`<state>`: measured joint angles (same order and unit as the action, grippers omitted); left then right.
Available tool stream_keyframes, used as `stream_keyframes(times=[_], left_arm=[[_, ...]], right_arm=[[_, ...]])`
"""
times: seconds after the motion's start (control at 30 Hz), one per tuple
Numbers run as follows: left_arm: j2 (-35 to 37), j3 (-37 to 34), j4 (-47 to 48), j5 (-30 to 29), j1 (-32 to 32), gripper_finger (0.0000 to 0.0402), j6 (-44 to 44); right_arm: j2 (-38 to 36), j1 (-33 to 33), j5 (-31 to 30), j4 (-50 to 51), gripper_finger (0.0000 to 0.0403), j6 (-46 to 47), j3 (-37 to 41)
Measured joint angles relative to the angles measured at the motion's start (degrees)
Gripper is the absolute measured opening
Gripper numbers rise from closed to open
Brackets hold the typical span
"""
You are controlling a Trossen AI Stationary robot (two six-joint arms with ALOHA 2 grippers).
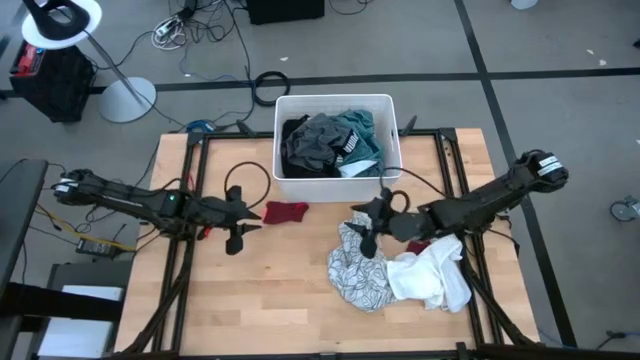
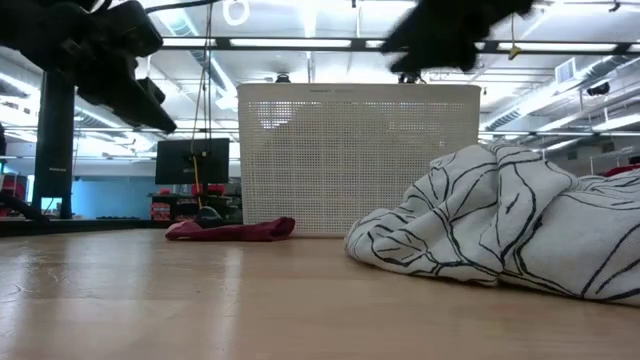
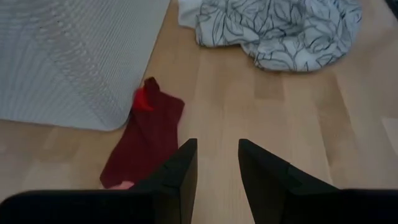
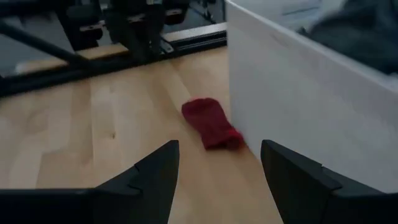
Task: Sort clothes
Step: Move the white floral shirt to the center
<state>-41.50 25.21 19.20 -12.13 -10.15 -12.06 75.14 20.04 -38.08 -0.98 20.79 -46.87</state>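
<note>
A small dark red piece lies flat on the table against the near wall of the white bin; it also shows in the left wrist view and the right wrist view. The bin holds black, grey and teal clothes. A white piece with black leaf lines and a plain white piece lie heaped at the near right. My left gripper is open and empty, above the table, just left of the red piece. My right gripper is open and empty, above the patterned piece's far edge.
The bin stands at the table's far middle. Bare wood lies at the near left. Cables, a lamp stand and black boxes lie on the floor beyond the table.
</note>
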Motion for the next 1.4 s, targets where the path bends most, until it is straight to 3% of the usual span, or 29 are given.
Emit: stream_keyframes(times=[0.23,0.37,0.53,0.67,0.87,1.03,1.4], left_arm=[[-0.02,-4.34,-13.17,0.41,0.0,0.0121,2.79],[-0.02,-7.19,-18.3,5.42,-0.04,0.0121,2.51],[-0.07,-10.51,-25.32,14.18,-0.09,0.0121,2.04],[-0.07,-12.62,-29.2,14.83,-0.11,0.0121,2.74],[-0.07,-13.31,-30.27,14.8,-0.1,0.0121,2.79],[-0.07,-13.31,-30.52,14.78,-0.09,0.0121,2.79],[-0.07,-13.31,-30.56,14.76,-0.09,0.0121,2.54]], right_arm=[[11.9,-1.57,3.5,16.1,0.0228,-4.84,-17.21],[15.35,-1.53,4.53,30.43,0.0228,4.05,-24.79],[17.75,-0.05,14.2,48.8,0.0228,13.72,-31.64],[18.59,1.8,20.63,55.86,0.0228,16.84,-33.49],[19.31,3.65,25.6,57.57,0.0228,18.69,-32.73],[24.32,3.99,29.25,56.98,0.0228,19.35,-32.35],[34.47,3.54,30.47,50.08,0.0228,16.62,-32.33]])
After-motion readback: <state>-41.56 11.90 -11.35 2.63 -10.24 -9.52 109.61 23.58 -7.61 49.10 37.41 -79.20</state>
